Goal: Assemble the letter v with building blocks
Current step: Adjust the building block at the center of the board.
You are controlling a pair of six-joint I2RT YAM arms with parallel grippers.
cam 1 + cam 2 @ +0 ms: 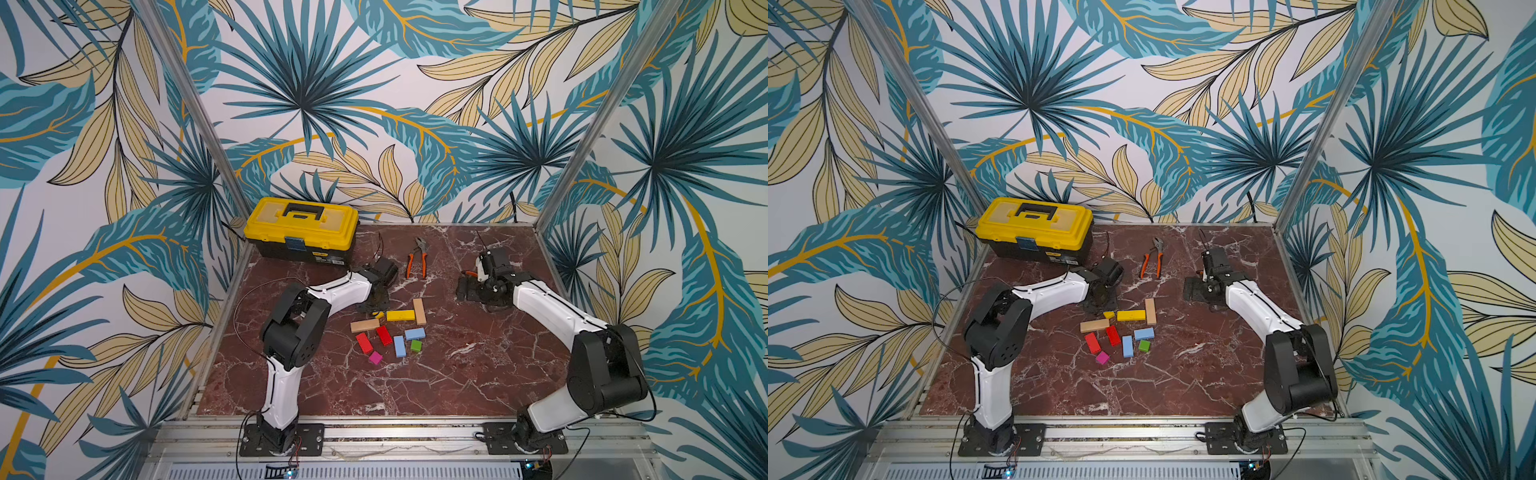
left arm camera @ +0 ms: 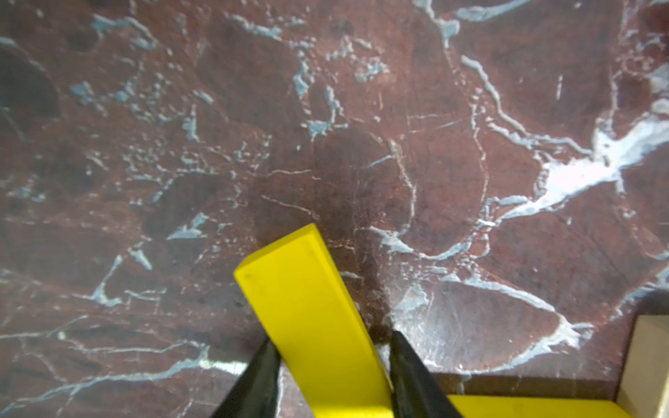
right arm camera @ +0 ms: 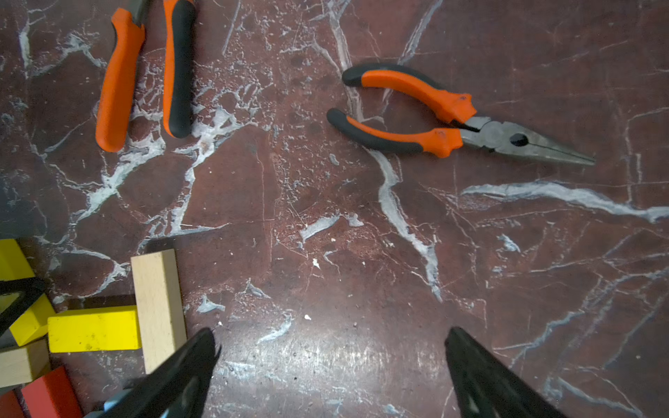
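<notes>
Pinching a yellow bar from both long sides, the left gripper has its jaws drawn in close. In the left wrist view its dark fingertips sit against the block. Whether the bar is lifted off the table I cannot tell. In both top views only one end of it shows, under the gripper at the far left corner of the building blocks.

Those blocks lie in a loose cluster on the red-brown marble, between the two arms. A second yellow bar lies crosswise with one end against the side of a plain-wood bar that points away from the robot. Nearer lie another plain-wood bar, two red blocks and two light-blue blocks. A green cube sits just beside the light-blue pair, and a magenta cube lies nearest the robot.

The right gripper hovers over bare marble to the right of the cluster, jaws spread wide with nothing between them. Orange-handled pliers lie beyond the blocks, and needle-nose pliers lie by the right wrist.

A yellow toolbox stands shut at the far left corner. The pale label on its black front is too small to read.
</notes>
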